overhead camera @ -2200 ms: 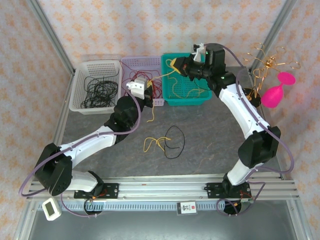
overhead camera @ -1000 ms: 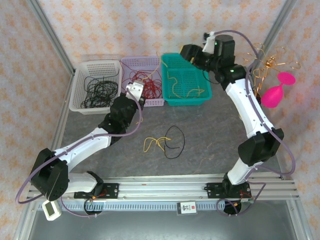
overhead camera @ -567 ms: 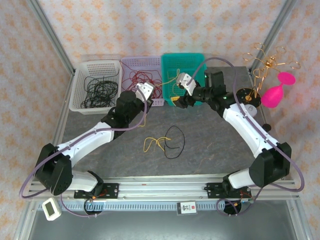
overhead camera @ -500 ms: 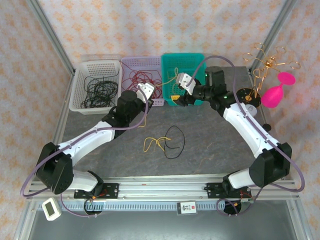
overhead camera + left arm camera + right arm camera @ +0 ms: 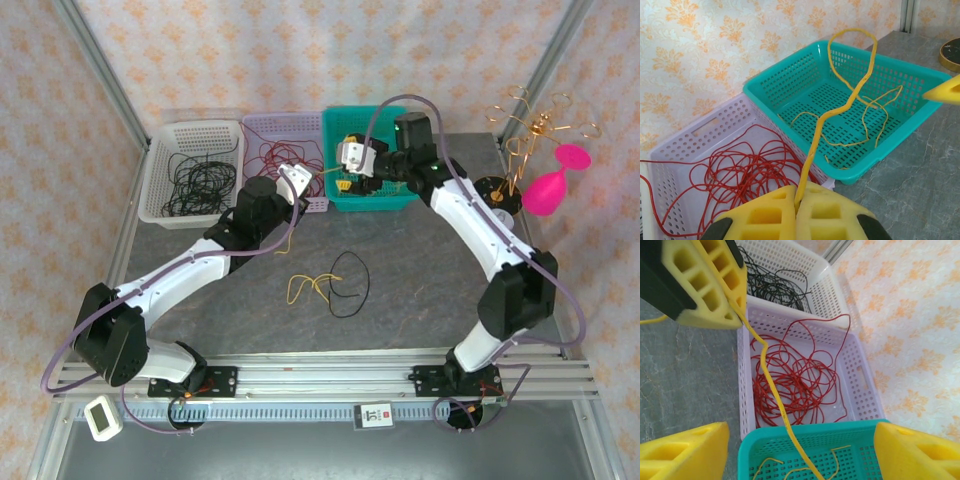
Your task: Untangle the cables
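My left gripper (image 5: 298,181) (image 5: 797,202) is shut on one end of a yellow cable (image 5: 840,107). That cable runs up from the pads and over the rim into the teal basket (image 5: 892,145), where other yellow strands lie. In the right wrist view the same yellow cable (image 5: 772,390) leaves the left gripper's fingers (image 5: 705,287) and crosses the lilac basket. My right gripper (image 5: 350,168) (image 5: 800,455) hangs open over the teal basket's left end with the yellow cable between its fingers. A small tangle of yellow and black cables (image 5: 333,283) lies on the table's middle.
A white basket (image 5: 160,175) holds black cables and a lilac basket (image 5: 262,125) (image 5: 742,390) holds red cables; both stand left of the teal basket (image 5: 385,200). A gold wire stand (image 5: 535,128) and a pink object (image 5: 553,188) are at the back right.
The right arm came down from high behind the teal basket and now hovers over its left end. The left gripper came down slightly with the yellow cable.
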Action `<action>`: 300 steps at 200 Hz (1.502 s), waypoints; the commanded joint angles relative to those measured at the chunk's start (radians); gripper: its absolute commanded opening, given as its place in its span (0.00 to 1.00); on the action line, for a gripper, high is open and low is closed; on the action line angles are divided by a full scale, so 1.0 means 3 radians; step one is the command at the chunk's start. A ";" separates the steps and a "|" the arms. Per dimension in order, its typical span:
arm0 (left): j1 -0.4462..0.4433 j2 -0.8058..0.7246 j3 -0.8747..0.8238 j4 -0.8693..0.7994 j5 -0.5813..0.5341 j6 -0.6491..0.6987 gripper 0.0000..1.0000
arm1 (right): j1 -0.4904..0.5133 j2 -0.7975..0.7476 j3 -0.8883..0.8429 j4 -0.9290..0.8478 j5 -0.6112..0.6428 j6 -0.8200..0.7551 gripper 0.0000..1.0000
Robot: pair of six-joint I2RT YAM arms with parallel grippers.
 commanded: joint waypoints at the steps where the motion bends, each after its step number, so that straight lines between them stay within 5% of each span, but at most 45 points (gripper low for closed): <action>1: -0.0032 0.0030 0.0137 -0.0088 0.0046 0.0077 0.00 | 0.0020 0.0187 0.0284 -0.0343 -0.0053 -0.0144 0.73; 44: -0.0037 0.0079 0.0188 -0.0084 0.0112 0.0075 0.00 | 0.0017 0.0458 0.0502 -0.0307 0.0039 0.0057 0.34; 90: -0.0051 0.0168 0.0263 -0.0038 0.0090 0.0026 0.00 | 0.0006 0.0596 0.0617 -0.0277 0.0211 0.0398 0.18; 109: -0.0052 0.0177 0.0275 -0.0012 0.0074 -0.0080 0.50 | -0.0066 0.0647 0.0715 -0.0215 0.0262 0.0769 0.11; 123: -0.0049 0.0130 0.0244 0.0053 0.0078 -0.0169 0.62 | -0.0181 0.0687 0.0789 -0.0280 0.0170 0.0919 0.07; 204: -0.0038 -0.0317 0.0176 -0.0068 -0.0393 -0.0463 0.75 | -0.0732 0.0994 0.0719 0.0040 -0.0029 0.2026 0.00; 240: -0.0037 -0.0609 -0.0067 -0.0162 -0.0497 -0.0583 0.75 | -0.0884 0.1317 0.0846 0.0397 0.0252 0.2610 0.00; 300: -0.0007 -0.0907 -0.0343 -0.0298 -0.0610 -0.0656 0.75 | -0.0981 0.1710 0.1236 0.0155 0.0597 0.2956 0.00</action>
